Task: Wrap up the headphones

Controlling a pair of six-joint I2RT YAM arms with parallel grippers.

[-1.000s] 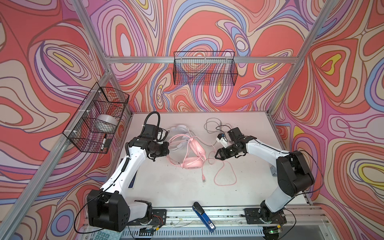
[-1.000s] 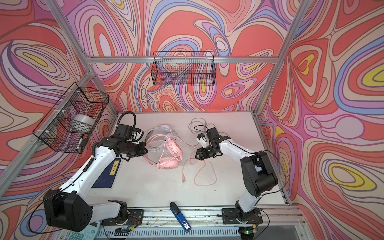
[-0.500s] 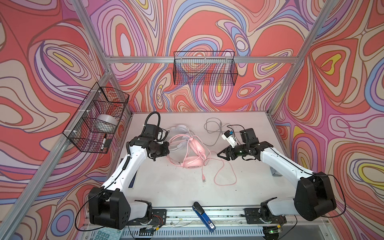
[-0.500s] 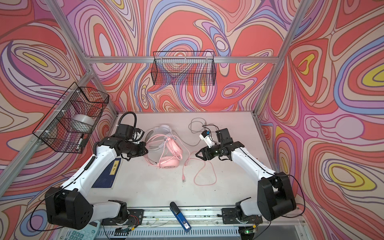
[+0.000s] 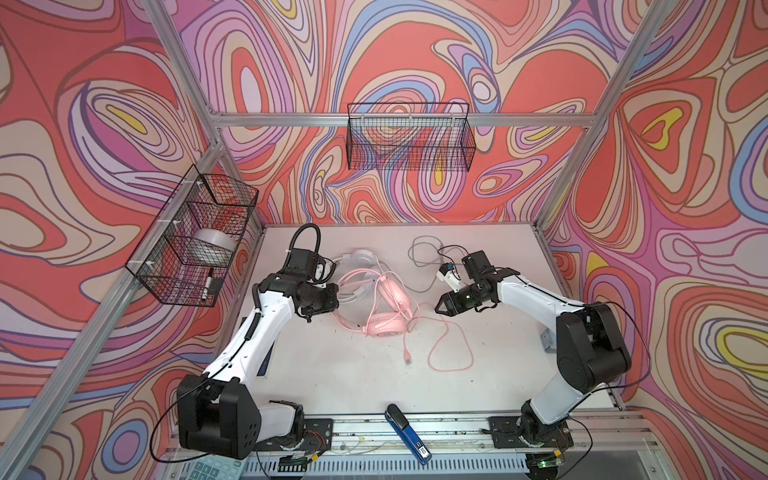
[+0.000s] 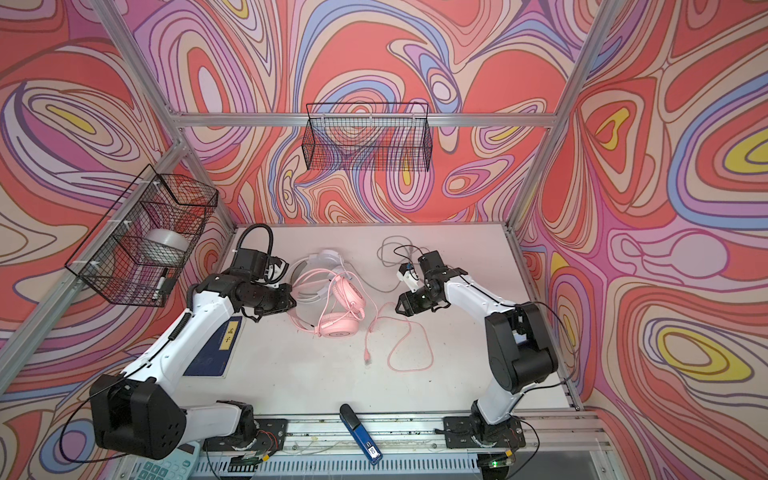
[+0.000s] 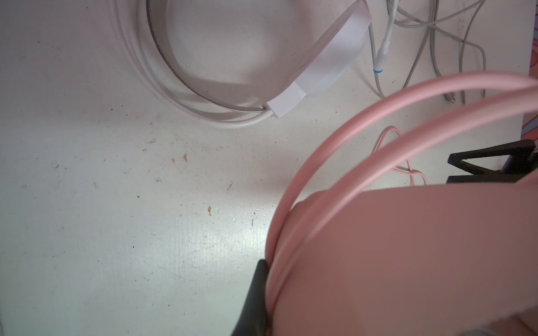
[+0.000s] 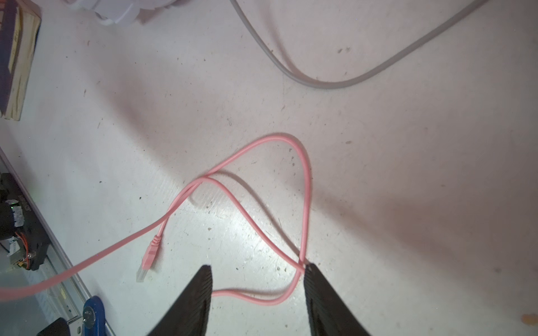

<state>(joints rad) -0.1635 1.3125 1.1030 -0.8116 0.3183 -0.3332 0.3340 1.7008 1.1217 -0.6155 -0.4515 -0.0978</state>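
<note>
The pink headphones (image 5: 384, 320) lie mid-table in both top views, partly over the white headphones (image 5: 359, 257) behind them. My left gripper (image 5: 332, 301) is shut on the pink headband (image 7: 320, 163). One black finger (image 7: 256, 296) shows against the band and the other is hidden behind it. The pink cable (image 5: 451, 353) loops over the table to the right and ends in a plug (image 8: 150, 256). My right gripper (image 8: 257, 269) stands open low over that cable (image 8: 304, 203), a stretch of which lies between its fingers. The grey cable (image 5: 419, 249) trails behind.
A wire basket (image 5: 191, 241) holding a tape roll hangs on the left wall, and another basket (image 5: 409, 141) hangs on the back wall. A dark blue book (image 6: 216, 349) lies under my left arm. A blue tool (image 5: 407, 432) rests on the front rail.
The right arm's elbow swung out toward the front and came back. Its gripper stays over the pink cable with the jaws a little narrower. The left arm has not moved.
</note>
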